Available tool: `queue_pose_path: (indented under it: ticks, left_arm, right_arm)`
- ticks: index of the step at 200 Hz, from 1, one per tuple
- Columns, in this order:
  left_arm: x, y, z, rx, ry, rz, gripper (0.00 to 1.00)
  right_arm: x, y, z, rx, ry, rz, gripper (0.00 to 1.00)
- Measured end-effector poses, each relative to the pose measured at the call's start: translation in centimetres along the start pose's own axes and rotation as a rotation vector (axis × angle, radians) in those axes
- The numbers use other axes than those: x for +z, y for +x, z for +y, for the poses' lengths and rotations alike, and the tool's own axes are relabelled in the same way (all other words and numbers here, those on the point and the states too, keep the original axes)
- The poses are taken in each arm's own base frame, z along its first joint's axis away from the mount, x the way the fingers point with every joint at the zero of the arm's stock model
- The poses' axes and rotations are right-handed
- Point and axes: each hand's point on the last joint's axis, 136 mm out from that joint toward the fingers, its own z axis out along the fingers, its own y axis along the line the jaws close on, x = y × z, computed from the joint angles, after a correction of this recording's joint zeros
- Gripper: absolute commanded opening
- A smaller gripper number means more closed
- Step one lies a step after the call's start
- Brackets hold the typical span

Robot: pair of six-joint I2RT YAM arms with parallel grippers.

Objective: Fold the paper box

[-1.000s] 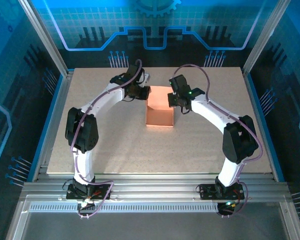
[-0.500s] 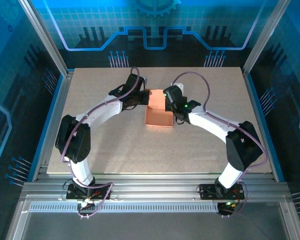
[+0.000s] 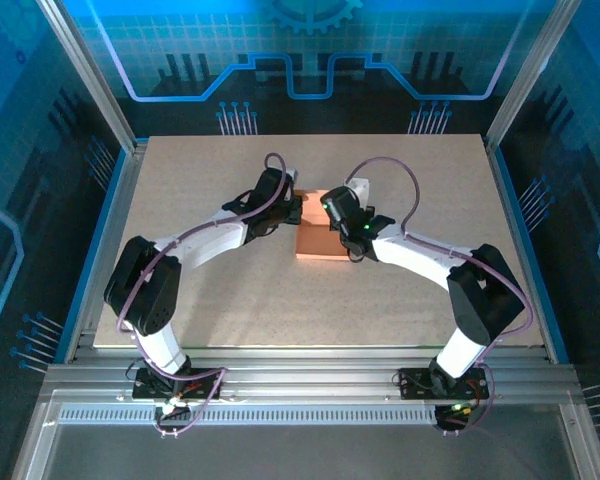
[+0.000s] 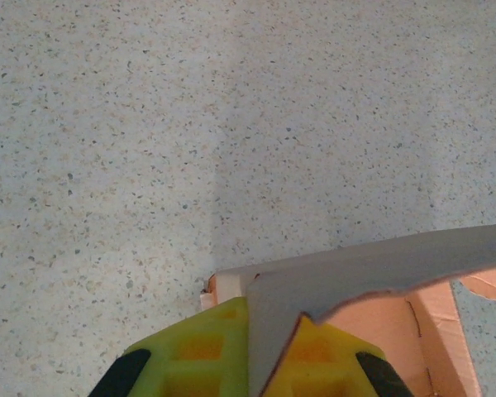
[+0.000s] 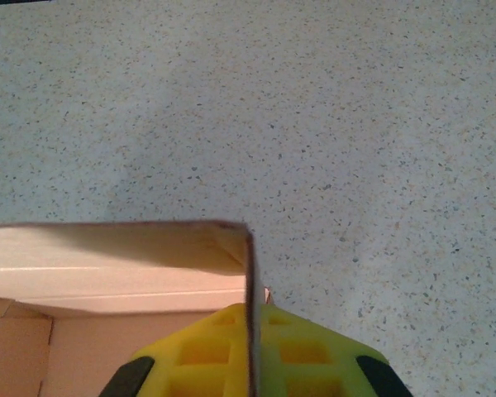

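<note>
Hidden: in the top view both wrists cover the far edge of the salmon-orange thin cardboard paper box and hide the fingertips. Each wrist view cuts its yellow pads off at 6 o'clock and crops the box.
Box place: on the speckled beige table, just off its centre toward 12 o'clock.
Box look: from above, a salmon rectangle with a brighter near edge. Close up, there are low walls, a salmon inside and one flap with a grey face.
Left side: the left gripper sits at the box's 11 o'clock corner. It is closed, with the grey flap pinched between its yellow pads.
Right side: the right gripper sits at the box's 1 o'clock. It is clamped on a wall edge standing between its yellow pads.
Markings: the blue back panel bears line patterns and a gear outline. Whether it carries lettering cannot be told.
</note>
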Motion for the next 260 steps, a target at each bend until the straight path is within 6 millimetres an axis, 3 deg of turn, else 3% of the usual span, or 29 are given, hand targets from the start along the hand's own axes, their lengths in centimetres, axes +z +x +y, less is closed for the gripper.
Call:
queue_pose_path:
  ticks: [42, 82, 177, 260]
  left_arm:
    - [-0.2, 0.3, 0.0, -0.014, 0.009, -0.027, 0.0]
    - [0.2, 1.4, 0.3, -0.011, -0.003, -0.071, 0.0]
    - [-0.2, 2.2, -0.6, 0.007, -0.007, -0.168, 0.0]
    - [-1.4, 4.6, -0.6, 0.046, -0.024, -0.263, 0.0]
  right_arm:
    - [-0.2, 0.8, 0.1, 0.03, 0.008, -0.05, 0.0]
    - [-0.4, 2.7, 0.3, 0.016, 0.006, -0.098, 0.0]
    - [-0.2, 3.1, -0.3, 0.055, -0.001, -0.167, 0.0]
    - [-0.7, 4.1, -0.1, 0.062, -0.061, -0.244, 0.0]
